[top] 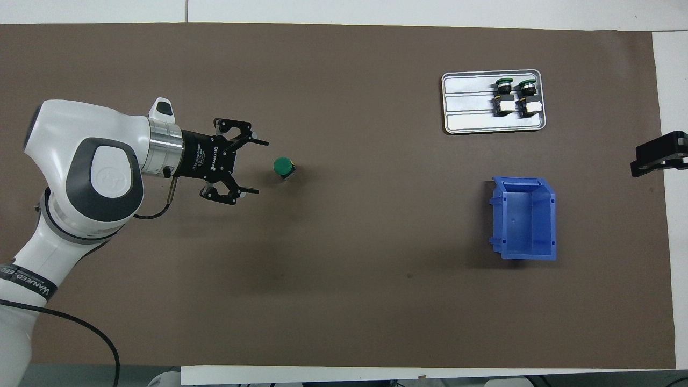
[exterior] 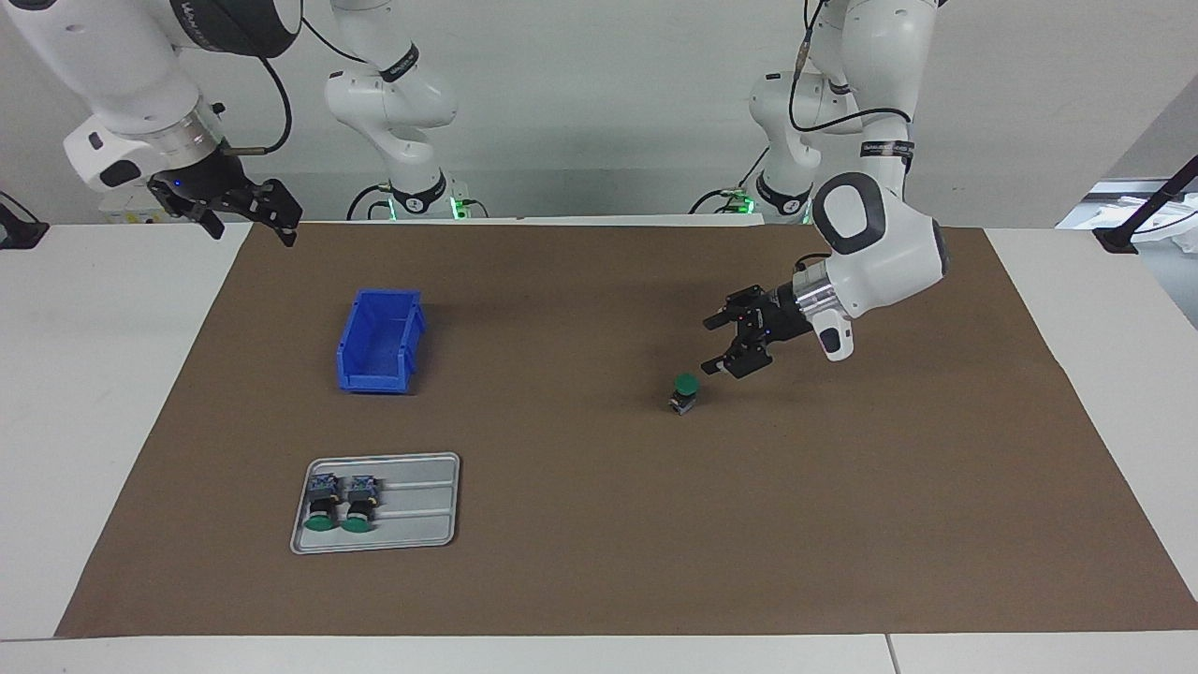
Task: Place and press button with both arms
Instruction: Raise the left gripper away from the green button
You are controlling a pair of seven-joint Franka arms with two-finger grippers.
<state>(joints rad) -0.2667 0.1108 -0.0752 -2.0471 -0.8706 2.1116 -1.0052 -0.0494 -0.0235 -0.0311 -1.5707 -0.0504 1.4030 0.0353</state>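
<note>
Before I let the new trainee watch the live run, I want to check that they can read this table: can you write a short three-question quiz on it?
1. True or false: the left gripper is shut on the green-capped push-button switch that stands alone on the brown mat.
2. How many push-button switches lie in the shallow grey metal tray?
3. Which is nearer to the robots: (a) the open blue plastic bin, or (b) the tray?

Key
1. False: its fingers are open, and the switch stands upright on the mat, apart from them.
2. Two, side by side at one end of the tray.
3. (a). The right gripper waits, raised, at the table's edge.
</note>
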